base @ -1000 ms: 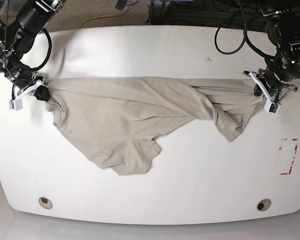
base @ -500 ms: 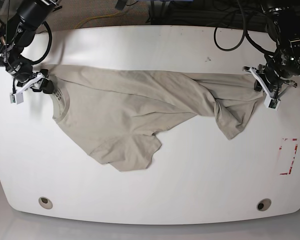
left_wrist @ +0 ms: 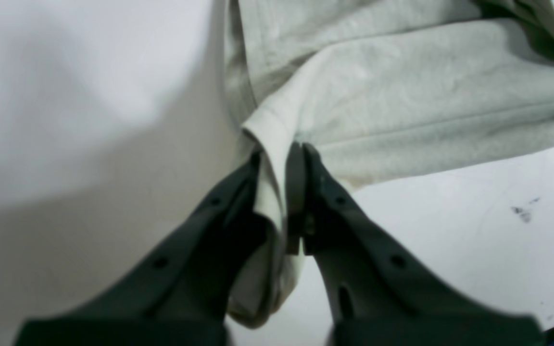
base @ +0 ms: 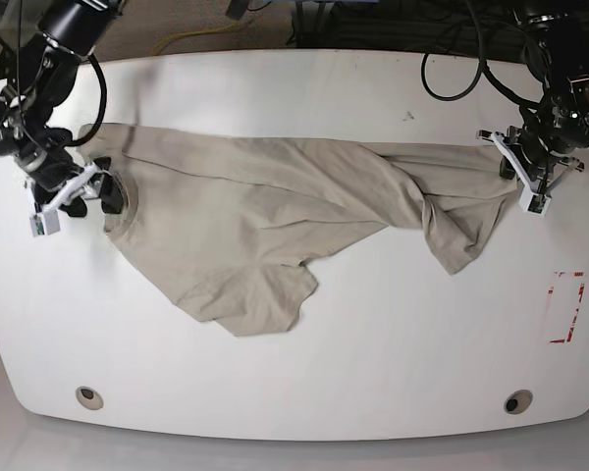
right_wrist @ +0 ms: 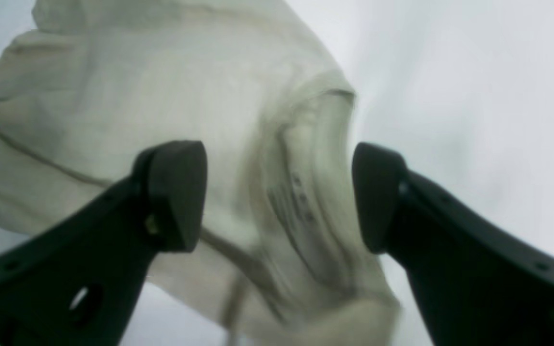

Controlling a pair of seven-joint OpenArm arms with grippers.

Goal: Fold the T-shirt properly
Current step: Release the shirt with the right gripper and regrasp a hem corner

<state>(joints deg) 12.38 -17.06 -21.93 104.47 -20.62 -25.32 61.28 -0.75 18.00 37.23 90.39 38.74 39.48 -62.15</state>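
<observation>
We see the T-shirt [base: 275, 221] stretched left to right across the frame's upper half; left gripper [left_wrist: 282, 158] pinches its right hem, while right gripper [right_wrist: 279, 192] gapes wide over the collar at left.

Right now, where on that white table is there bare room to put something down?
The front strip of the white table below the wrinkled beige cotton T-shirt, and the far edge behind it, are bare. The middle band is crowded by cloth between both end effectors.

T-shirt [right_wrist: 238, 158] neck print, blurred, no readable text
</observation>
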